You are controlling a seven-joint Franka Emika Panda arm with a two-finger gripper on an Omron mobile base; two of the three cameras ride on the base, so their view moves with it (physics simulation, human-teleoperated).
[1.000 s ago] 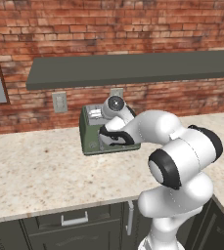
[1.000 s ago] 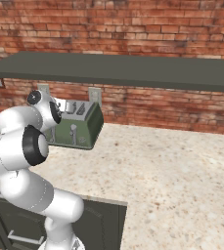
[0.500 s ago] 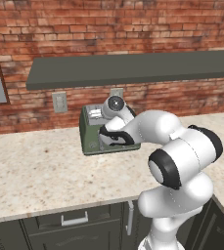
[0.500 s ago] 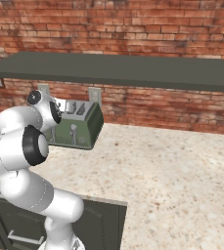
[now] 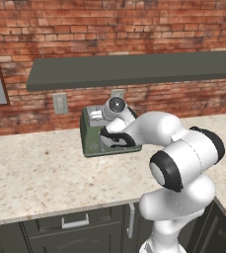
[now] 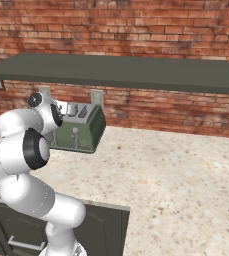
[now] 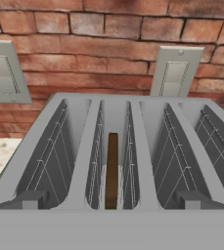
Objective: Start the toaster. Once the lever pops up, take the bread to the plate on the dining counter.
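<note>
Nothing has shifted this past second — my claw [image 7: 111, 205] hangs spread wide, empty, over the toaster [image 5: 92, 136] at the back of the bench [image 5: 40, 173]. The bread [image 7: 112, 168] sits sunk in the second slot, so I judge the toasting isn't finished.

Kitchen: brick wall [image 6: 151, 25], speckled stone countertop [image 6: 176, 170] over dark cabinets [image 5: 60, 227], toaster [image 6: 81, 131], wall outlets [image 7: 174, 71], dark shelf [image 5: 134, 69].

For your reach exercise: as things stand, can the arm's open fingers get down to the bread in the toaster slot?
Probably yes: the gripper hangs open right above the toaster, and nothing covers the bread standing in its slot.
</note>
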